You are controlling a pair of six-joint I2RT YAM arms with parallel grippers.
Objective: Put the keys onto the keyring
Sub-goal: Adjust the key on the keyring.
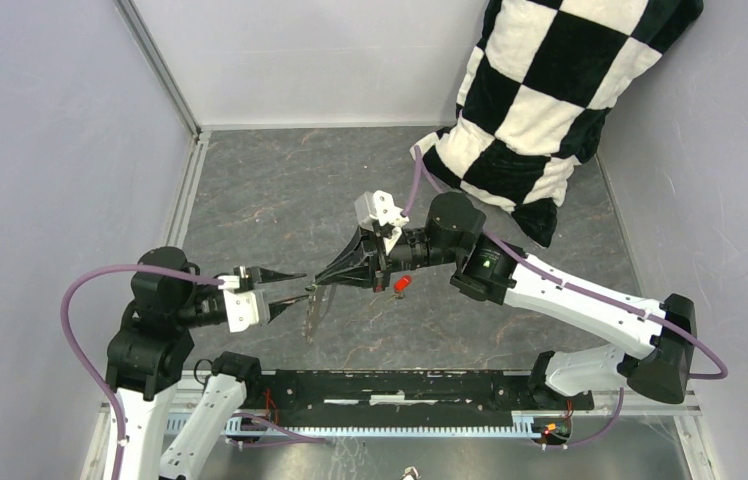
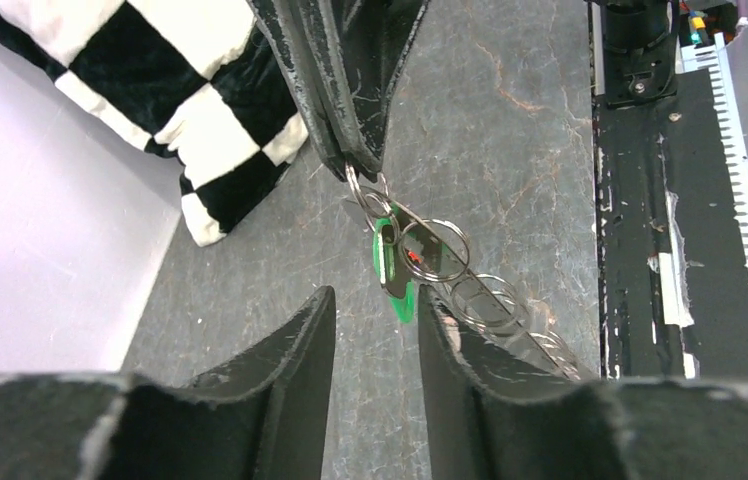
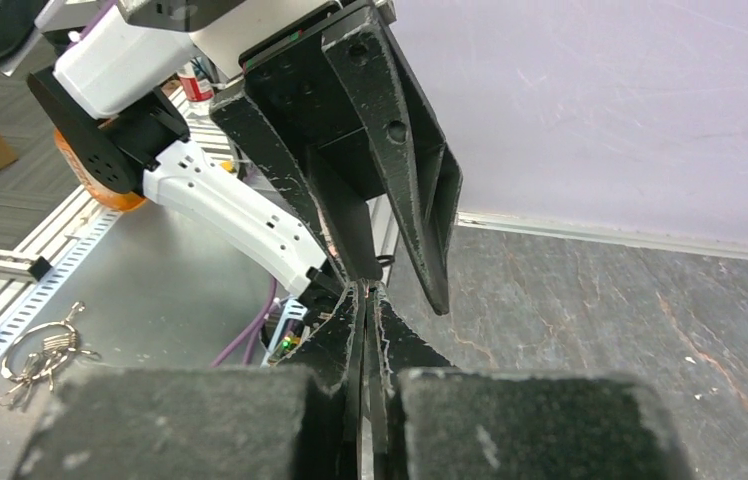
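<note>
Right gripper (image 1: 322,282) clenched on keyring (image 1: 315,318) — it dangles lengthwise below the tips. Green key (image 2: 390,275) just right of left gripper (image 2: 375,300), released, empty

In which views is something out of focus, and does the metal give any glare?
Left wrist view: its own jaws at the bottom are blurred, while the keyring and the green key are sharp, with small bright glints on the metal. Right wrist view: its own shut jaws, close to the lens, are soft. Top view: even light, all sharp, no strong shadows on the table.
</note>
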